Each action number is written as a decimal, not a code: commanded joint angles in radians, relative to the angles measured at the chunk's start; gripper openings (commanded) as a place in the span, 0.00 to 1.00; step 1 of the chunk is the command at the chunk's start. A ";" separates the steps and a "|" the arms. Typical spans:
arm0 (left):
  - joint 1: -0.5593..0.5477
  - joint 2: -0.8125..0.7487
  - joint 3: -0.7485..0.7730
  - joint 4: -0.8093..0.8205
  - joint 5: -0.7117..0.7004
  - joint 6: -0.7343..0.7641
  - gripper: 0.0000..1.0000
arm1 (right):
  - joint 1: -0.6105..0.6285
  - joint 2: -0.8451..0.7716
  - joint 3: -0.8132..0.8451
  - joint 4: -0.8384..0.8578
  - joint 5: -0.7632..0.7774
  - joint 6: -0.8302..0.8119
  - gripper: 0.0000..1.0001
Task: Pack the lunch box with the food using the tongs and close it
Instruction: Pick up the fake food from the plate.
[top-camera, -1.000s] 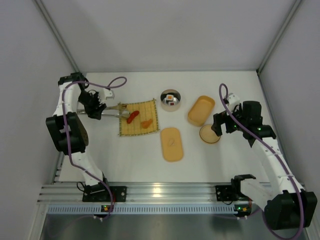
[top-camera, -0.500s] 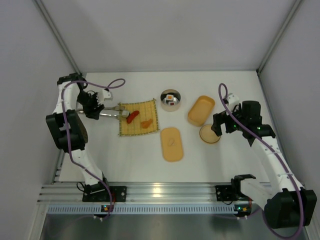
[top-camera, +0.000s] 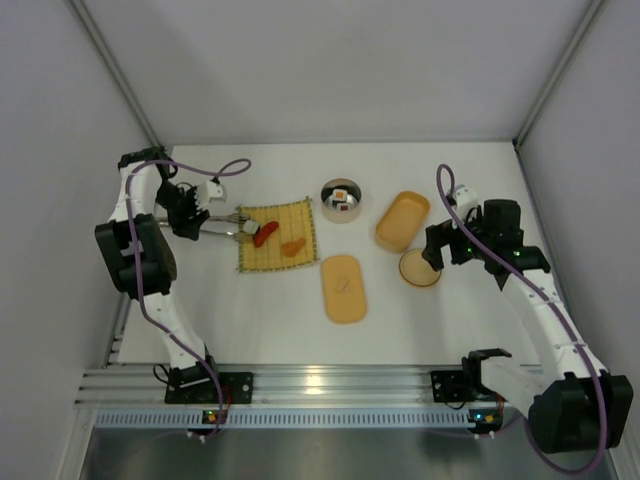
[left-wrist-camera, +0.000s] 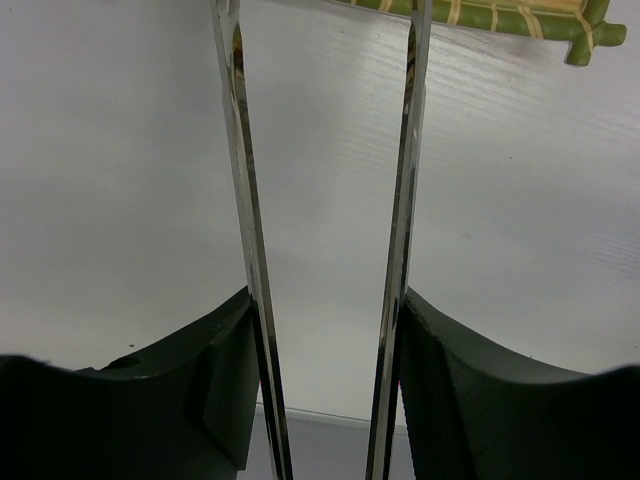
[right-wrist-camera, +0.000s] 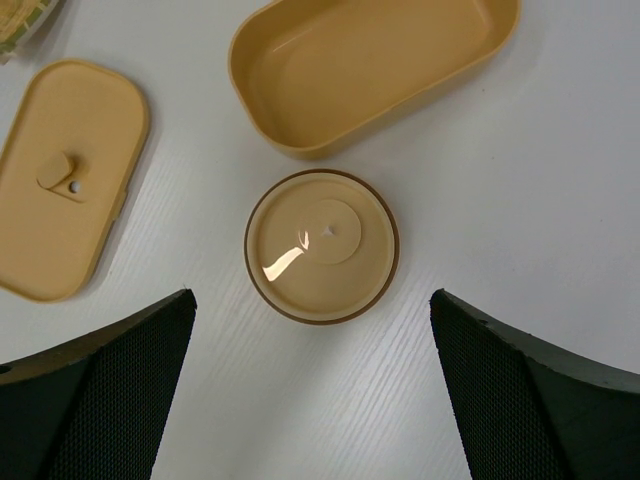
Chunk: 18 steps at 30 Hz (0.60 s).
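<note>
Left tool (left-wrist-camera: 325, 390) grips tongs (left-wrist-camera: 245, 200); lunch box (right-wrist-camera: 370, 70) open, lid (right-wrist-camera: 70, 180) beside.

Between the jaws of the left gripper (left-wrist-camera: 325, 300) stand the tongs (left-wrist-camera: 245, 200), one arm against each jaw. They reach forward onto the mat (left-wrist-camera: 500, 18), where two food pieces (top-camera: 264, 235) (top-camera: 292, 247) lie. Under the right gripper (right-wrist-camera: 310, 295), between its jaws, lies the round lid (right-wrist-camera: 322, 245). Ahead of this is the lunch box (right-wrist-camera: 370, 70), and to the left the flat lid (right-wrist-camera: 70, 170).

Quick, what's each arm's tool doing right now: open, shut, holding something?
Left tool: closed on the tongs.
Right tool: open, holding nothing.
</note>
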 joint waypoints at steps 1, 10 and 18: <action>-0.002 0.002 0.031 -0.037 0.036 0.025 0.56 | -0.015 0.004 0.059 0.022 -0.008 0.005 0.99; -0.019 0.008 0.029 -0.020 0.038 0.003 0.51 | -0.017 0.004 0.059 0.022 -0.009 0.005 0.99; -0.019 -0.055 0.043 -0.058 0.069 -0.032 0.24 | -0.017 -0.014 0.058 0.031 -0.014 0.008 0.99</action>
